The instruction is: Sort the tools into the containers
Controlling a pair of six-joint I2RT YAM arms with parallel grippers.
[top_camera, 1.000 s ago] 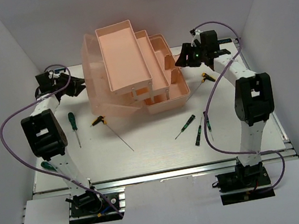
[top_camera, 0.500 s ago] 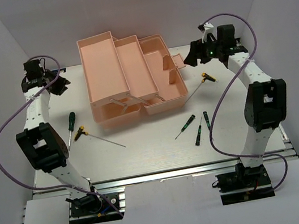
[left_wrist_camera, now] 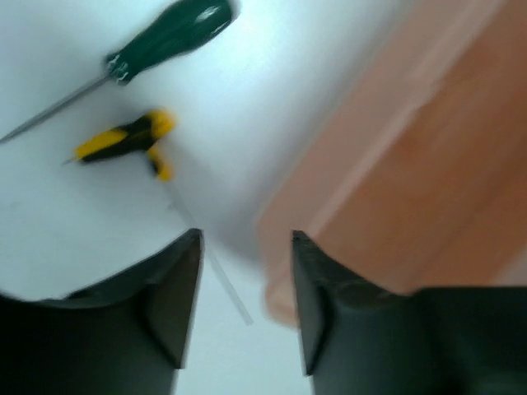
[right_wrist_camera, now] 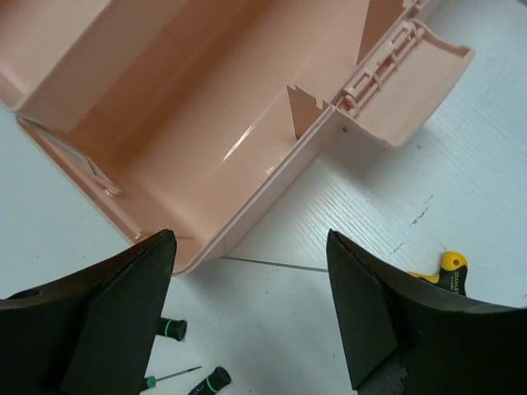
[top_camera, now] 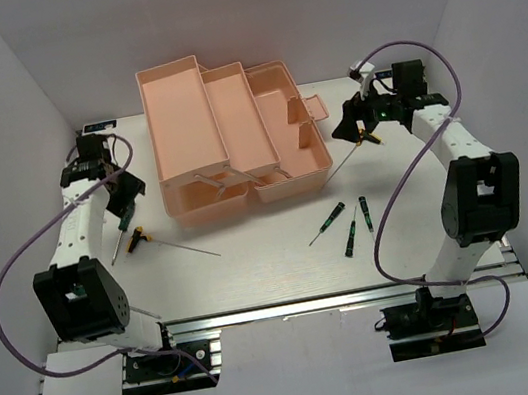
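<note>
The salmon-pink toolbox (top_camera: 233,132) lies open, its trays spread out and empty. My left gripper (top_camera: 126,192) is open and empty above the larger green screwdriver (left_wrist_camera: 173,31) and a yellow-and-black-handled rod (top_camera: 139,239). That rod's handle (left_wrist_camera: 123,141) and the toolbox's edge (left_wrist_camera: 412,164) show ahead of the left gripper (left_wrist_camera: 245,243). My right gripper (top_camera: 346,130) is open and empty beside a second yellow-handled rod (top_camera: 367,136), right of the toolbox. In the right wrist view the gripper (right_wrist_camera: 251,239) hovers over that rod's thin shaft (right_wrist_camera: 263,264), with the handle (right_wrist_camera: 446,271) at the right.
Three small green-and-black screwdrivers (top_camera: 327,220) (top_camera: 352,236) (top_camera: 365,213) lie on the table in front of the toolbox's right end. All of them show in the right wrist view (right_wrist_camera: 169,329). The toolbox latch flap (right_wrist_camera: 412,82) sticks out to the right. White walls enclose the table.
The toolbox trays went from stacked and tilted to spread flat. The left yellow-handled rod shifted left. My left gripper came forward over the green screwdriver; my right gripper moved up and toward the right rod.
</note>
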